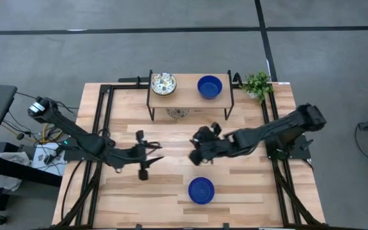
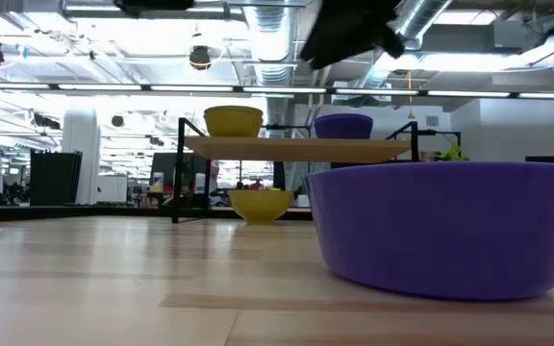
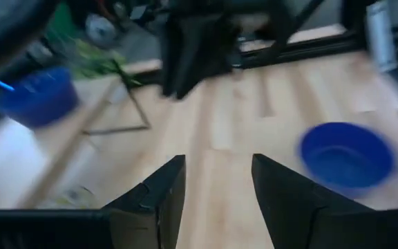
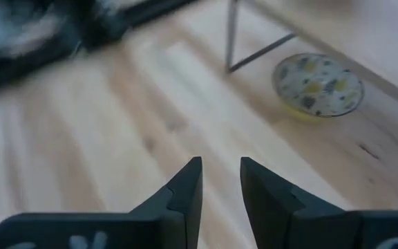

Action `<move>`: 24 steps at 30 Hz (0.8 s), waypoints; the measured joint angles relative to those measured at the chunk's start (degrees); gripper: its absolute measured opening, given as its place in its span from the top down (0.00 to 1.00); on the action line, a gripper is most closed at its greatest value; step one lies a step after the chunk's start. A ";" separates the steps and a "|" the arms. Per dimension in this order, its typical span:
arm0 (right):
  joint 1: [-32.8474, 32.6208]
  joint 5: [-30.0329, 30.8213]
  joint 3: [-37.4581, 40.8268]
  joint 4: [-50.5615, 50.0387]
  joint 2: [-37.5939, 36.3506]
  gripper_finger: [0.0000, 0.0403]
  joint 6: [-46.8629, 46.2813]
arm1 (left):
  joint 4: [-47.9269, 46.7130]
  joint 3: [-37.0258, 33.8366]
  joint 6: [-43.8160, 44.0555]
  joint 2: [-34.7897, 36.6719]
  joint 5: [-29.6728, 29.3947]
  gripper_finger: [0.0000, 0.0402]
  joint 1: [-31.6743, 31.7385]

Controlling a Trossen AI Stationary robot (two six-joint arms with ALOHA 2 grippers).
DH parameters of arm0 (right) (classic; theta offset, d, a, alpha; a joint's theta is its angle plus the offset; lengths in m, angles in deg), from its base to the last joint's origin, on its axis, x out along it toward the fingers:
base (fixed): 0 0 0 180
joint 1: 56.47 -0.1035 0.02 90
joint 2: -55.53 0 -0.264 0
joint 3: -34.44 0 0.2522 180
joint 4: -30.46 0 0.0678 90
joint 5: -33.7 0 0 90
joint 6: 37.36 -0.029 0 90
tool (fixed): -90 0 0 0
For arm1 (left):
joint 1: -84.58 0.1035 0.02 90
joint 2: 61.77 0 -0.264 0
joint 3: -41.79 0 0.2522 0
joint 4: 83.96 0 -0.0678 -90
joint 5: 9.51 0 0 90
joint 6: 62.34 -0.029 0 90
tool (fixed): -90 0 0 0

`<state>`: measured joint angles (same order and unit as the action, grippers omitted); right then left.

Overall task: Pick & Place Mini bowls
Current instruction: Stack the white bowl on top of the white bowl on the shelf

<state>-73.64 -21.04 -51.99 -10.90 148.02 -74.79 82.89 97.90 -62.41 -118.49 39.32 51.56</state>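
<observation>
blue bowl (image 1: 201, 190): cobalt; shelf bowl (image 1: 209, 87): cobalt | patterned bowl (image 1: 163, 84): white, speckled floral | table (image 1: 248, 185): pale wood

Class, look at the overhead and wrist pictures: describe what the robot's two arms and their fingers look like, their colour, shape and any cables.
Both arms are dark, slim and jointed, mounted on black frames at the table's sides. The left gripper and right gripper each end in two black, wedge-shaped fingers with flat inner faces. Black cables run along the left frame.
</observation>
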 joint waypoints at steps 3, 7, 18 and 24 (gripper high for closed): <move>-0.06 8.84 -0.02 6.44 5.45 0.81 -10.31 | -4.97 -0.02 7.19 4.91 6.25 0.59 -0.89; -0.15 18.25 -0.02 18.23 13.45 0.83 -17.97 | -7.12 -0.02 13.64 10.59 13.46 0.59 -1.91; 3.63 21.67 0.00 37.09 26.99 0.84 -17.09 | -10.65 -0.02 17.10 16.39 18.60 0.59 -5.27; 6.93 18.68 0.00 36.53 26.90 0.84 -8.64 | -11.44 -0.02 14.93 16.21 18.59 0.59 -5.26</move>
<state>-66.71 -2.35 -51.99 25.63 174.92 -83.43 71.45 97.88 -47.48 -102.28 57.91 46.30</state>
